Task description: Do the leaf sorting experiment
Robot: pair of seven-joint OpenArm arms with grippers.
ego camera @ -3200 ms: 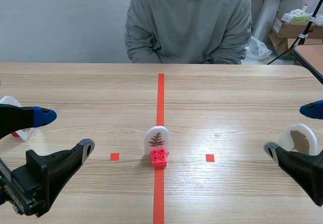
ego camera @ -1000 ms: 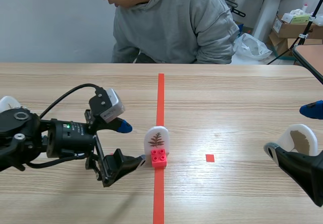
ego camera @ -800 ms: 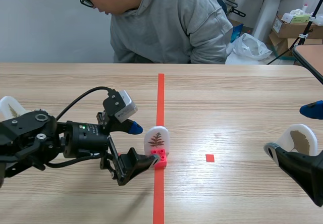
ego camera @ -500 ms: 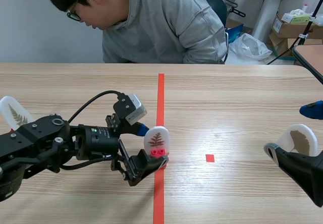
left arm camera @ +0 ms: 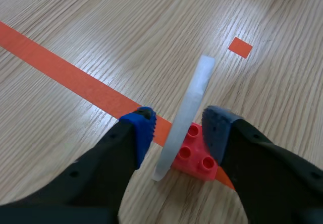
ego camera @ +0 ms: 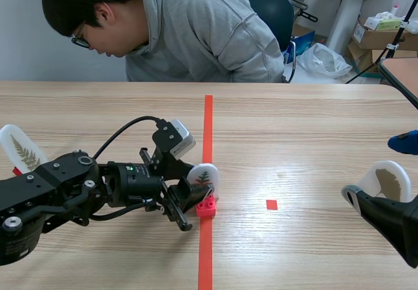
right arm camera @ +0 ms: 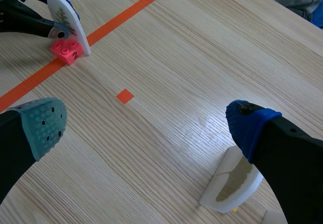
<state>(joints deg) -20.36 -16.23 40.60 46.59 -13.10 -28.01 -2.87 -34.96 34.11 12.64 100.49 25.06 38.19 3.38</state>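
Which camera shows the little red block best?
The left wrist view: the red block sits close up, studs clear, beside the left pincer. The scene view shows the block partly hidden behind that pincer; the right wrist view shows the block small.

Light wood-grain worktop (ego camera: pixel 313 127), soft glare right of centre. Plain pale wall (ego camera: pixel 26 48) behind the far edge. Person in grey hoodie (ego camera: pixel 196 35) at the far edge, dark chair (ego camera: pixel 271 12) behind. Beyond the far right corner: cardboard boxes (ego camera: pixel 375 36), white plastic bag (ego camera: pixel 323 60), second table (ego camera: pixel 400 71).
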